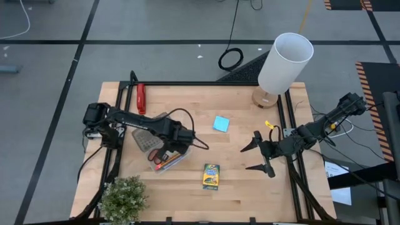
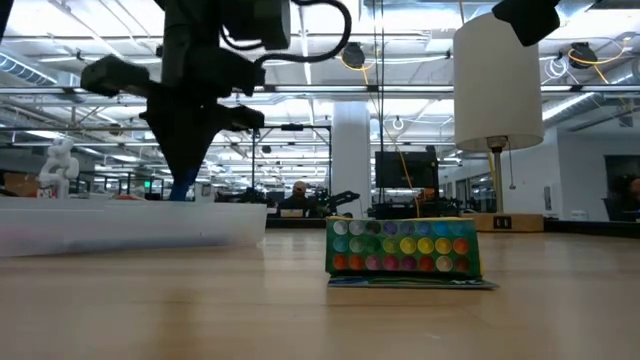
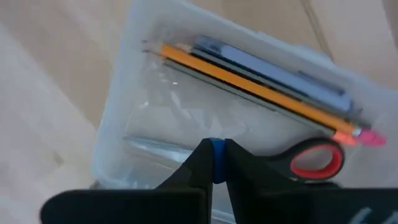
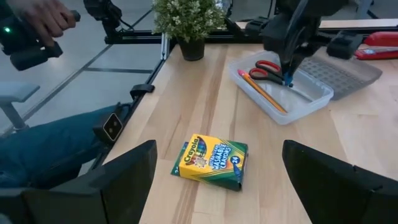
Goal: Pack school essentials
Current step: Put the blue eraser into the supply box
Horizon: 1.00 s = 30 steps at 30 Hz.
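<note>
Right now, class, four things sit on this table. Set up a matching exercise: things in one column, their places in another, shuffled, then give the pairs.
Things:
1. crayon box
2. notepad
3. scissors
4. eraser

Places:
A. inside the clear case
B. between the left gripper fingers
C. flat on the table, at its near edge
D. flat on the table, mid-table, near the lamp

Pairs: 1-C, 2-D, 3-A, 4-B

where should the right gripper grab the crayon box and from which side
Come straight down from above and close across the two long side edges of the crayon box, near its middle. It lies flat on the table, alone, long axis running roughly front to back, so the narrow width probably suits the open right gripper. Bare wood borders each long edge, leaving finger room.
</note>
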Motion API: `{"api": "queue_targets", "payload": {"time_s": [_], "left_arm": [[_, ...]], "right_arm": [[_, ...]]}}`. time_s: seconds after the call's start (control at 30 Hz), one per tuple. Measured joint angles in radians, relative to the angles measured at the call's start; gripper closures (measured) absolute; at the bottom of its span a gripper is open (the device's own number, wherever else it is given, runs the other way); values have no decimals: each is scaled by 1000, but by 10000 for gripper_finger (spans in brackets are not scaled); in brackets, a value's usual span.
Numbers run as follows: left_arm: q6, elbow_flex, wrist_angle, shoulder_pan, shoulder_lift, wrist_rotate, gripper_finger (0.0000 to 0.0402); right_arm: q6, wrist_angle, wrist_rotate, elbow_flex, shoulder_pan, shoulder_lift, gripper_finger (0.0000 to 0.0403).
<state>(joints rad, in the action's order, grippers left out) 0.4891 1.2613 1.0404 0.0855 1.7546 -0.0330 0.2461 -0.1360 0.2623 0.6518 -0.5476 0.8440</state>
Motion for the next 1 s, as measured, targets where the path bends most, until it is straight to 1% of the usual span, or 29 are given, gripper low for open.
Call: {"api": "queue_targets", "payload": {"time_s": [0.1, 0.2, 0.33, 0.43, 0.57, 0.7, 1.0], "left_arm": [[107, -15, -1, 0, 19, 3, 355], [177, -14, -21, -6, 42, 3, 351], [201, -14, -64, -16, 69, 3, 364], [239, -14, -67, -21, 83, 0, 372], [252, -14, -71, -20, 90, 15, 369], [231, -14, -76, -18, 94, 72, 339], [202, -14, -155, -6, 94, 180, 249]], "right_arm": [[0, 0, -1, 0, 8, 0, 64], [2, -1, 0, 0, 8, 0, 64], [2, -3, -1, 0, 8, 0, 64], [2, -3, -1, 0, 8, -1, 64], [2, -3, -2, 0, 8, -1, 64], [2, -3, -4, 0, 8, -1, 64], [3, -3, -5, 0, 8, -1, 64]]}}
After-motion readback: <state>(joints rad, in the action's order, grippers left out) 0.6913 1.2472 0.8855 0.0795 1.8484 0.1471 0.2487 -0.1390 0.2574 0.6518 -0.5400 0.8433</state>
